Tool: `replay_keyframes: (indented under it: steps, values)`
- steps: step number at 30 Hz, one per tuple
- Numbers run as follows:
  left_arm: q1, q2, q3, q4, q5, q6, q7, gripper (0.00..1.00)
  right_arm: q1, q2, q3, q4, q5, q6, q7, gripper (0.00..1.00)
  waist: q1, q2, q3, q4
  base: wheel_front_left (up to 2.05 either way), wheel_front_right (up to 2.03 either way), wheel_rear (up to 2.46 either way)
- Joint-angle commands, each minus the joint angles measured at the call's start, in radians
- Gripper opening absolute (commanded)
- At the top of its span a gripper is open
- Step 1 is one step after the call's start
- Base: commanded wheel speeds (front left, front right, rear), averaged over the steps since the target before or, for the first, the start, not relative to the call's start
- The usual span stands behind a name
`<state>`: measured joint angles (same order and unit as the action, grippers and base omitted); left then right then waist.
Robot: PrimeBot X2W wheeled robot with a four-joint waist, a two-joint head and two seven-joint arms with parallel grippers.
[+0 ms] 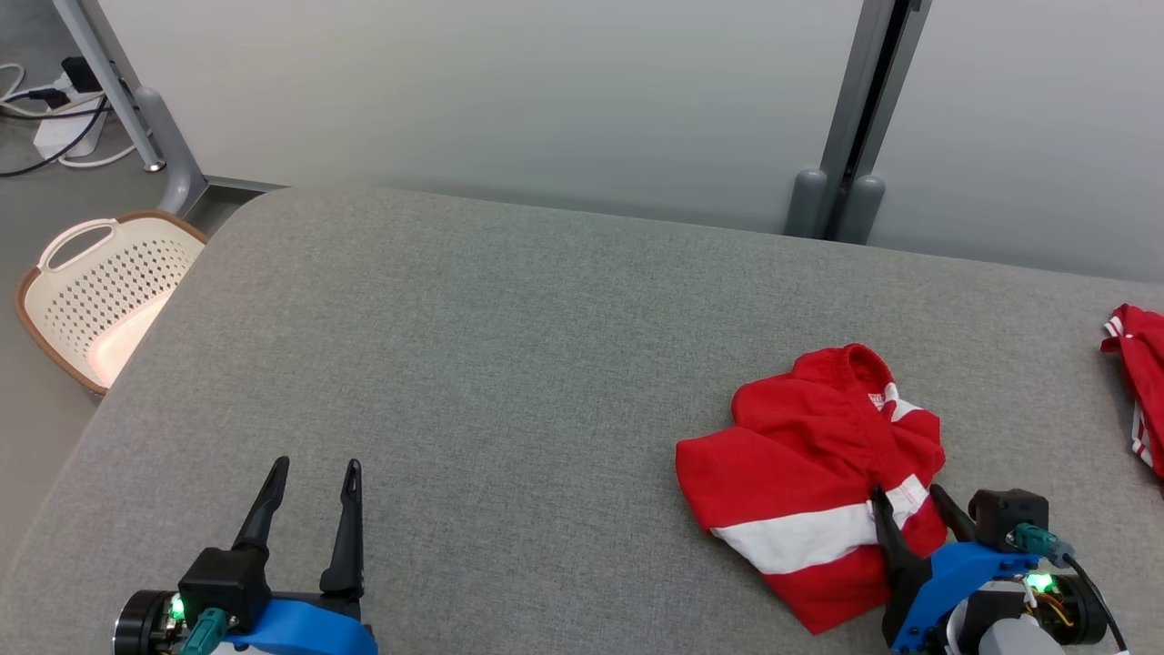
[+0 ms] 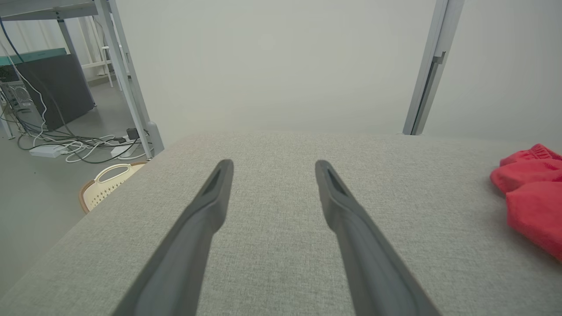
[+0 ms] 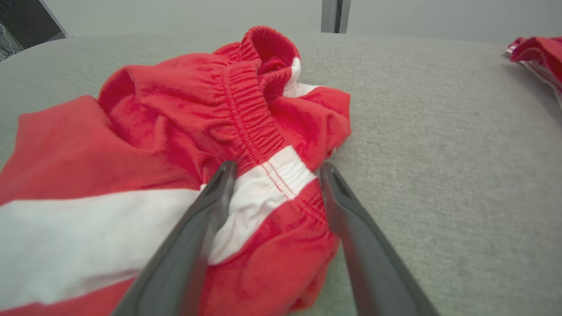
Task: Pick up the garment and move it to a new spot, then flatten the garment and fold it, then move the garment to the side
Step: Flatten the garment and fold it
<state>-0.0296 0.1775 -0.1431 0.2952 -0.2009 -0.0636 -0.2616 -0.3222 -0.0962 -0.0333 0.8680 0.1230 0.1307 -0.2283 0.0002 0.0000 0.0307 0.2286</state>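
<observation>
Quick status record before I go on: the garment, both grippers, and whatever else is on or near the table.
red shorts: white stripe, crumpled, on the right part of the grey table
right gripper: open, fingers either side of the shorts' elastic waistband at the stripe; no grip yet
left gripper: open, over bare table, apart from the shorts
second red garment: at the table's far right edge
basket: perforated, on the floor left of the table
stage: pickup not yet done

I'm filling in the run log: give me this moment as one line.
phase: reach to pick | right gripper: open, straddling garment waistband | left gripper: open, over grey table | garment: crumpled, unfolded
</observation>
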Motion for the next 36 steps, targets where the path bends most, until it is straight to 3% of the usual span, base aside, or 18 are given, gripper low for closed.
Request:
replay_keyframes:
  steps: [1, 11, 12, 17, 28, 32, 36]
  values:
    - [-0.018, 0.001, -0.002, 0.002, 0.006, -0.004, -0.005, 1.0, -0.015, 0.005, -0.001, 0.018, 0.005, 0.0, -0.005, 1.0, -0.0002, 0.0, 0.005, 0.004, 0.0, 0.0, 0.0]
    - [-0.028, -0.007, 0.0, 0.014, 0.01, -0.005, -0.004, 1.0, -0.042, 0.029, 0.011, 0.214, 0.024, 0.0, -0.027, 1.0, -0.0002, 0.0, 0.004, 0.01, 0.0, 0.0, 0.0]
    - [-0.024, -0.007, 0.001, 0.014, 0.01, -0.005, -0.004, 1.0, -0.041, 0.03, 0.013, 0.226, 0.029, 0.0, -0.027, 0.0, -0.0002, 0.0, 0.001, 0.008, 0.0, 0.0, 0.0]
    - [-0.006, -0.01, 0.011, 0.017, 0.006, -0.003, -0.004, 1.0, -0.049, 0.002, 0.005, 0.225, 0.052, -0.001, -0.033, 0.0, -0.0002, 0.0, -0.017, -0.014, 0.0, 0.0, 0.0]
    - [0.017, -0.033, 0.02, 0.005, 0.005, -0.007, -0.005, 1.0, -0.017, -0.15, -0.132, -0.07, 0.035, 0.0, -0.037, 0.0, -0.0002, 0.0, -0.048, -0.05, 0.0, 0.0, 0.0]
    - [0.02, -0.041, 0.022, 0.004, 0.006, -0.012, -0.004, 1.0, -0.039, -0.162, -0.137, -0.181, -0.008, 0.0, -0.037, 0.0, -0.0002, 0.0, -0.054, -0.048, 0.0, 0.0, 0.0]
    - [0.022, -0.047, 0.023, 0.003, 0.008, -0.013, -0.004, 1.0, -0.067, -0.136, -0.062, -0.243, -0.035, 0.0, -0.037, 0.0, -0.0002, 0.0, -0.057, -0.035, 0.0, 0.0, 0.0]
